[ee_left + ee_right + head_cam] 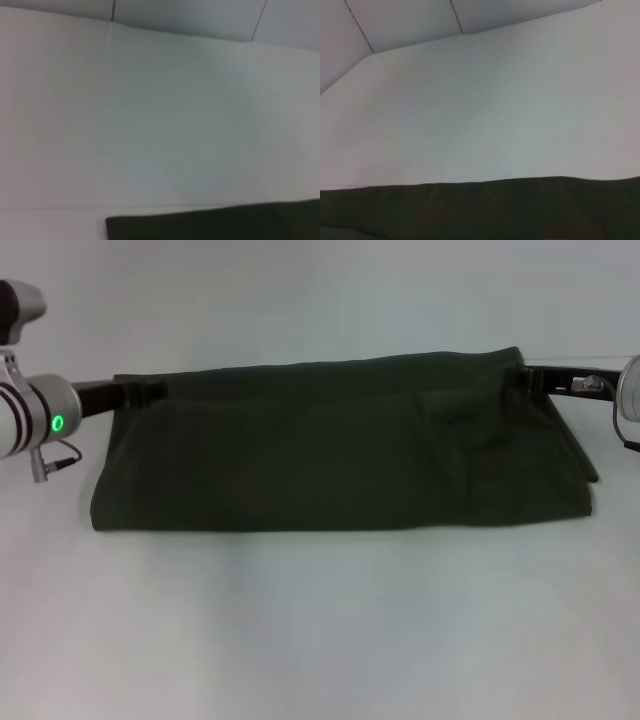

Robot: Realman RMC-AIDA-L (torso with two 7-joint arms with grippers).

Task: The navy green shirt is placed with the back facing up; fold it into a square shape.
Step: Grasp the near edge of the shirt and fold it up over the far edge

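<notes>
The navy green shirt (340,450) shows as a wide dark band across the middle of the head view, its upper edge stretched nearly straight between the two arms, while its lower edge lies along the surface in a long, nearly straight line. The left gripper (150,392) meets the cloth at the shirt's upper left corner, where the dark end of the arm runs into the fabric; the cloth covers the fingers, so how far they stand open cannot be told. The right gripper (533,378) meets the upper right corner in the same way, its black end touching the fabric edge, and its fingers are likewise hidden, so their opening cannot be told either. On the right side the cloth drapes in a few slanting folds down to a layered corner resting on the surface. No lettering shows on the side facing the head camera. In the left wrist view only a dark strip of the shirt (215,222) shows along one edge, with bare white surface (160,125) beyond it. The right wrist view shows a broader band of the same dark cloth (480,210) with the pale surface (485,110) stretching away behind it.
</notes>
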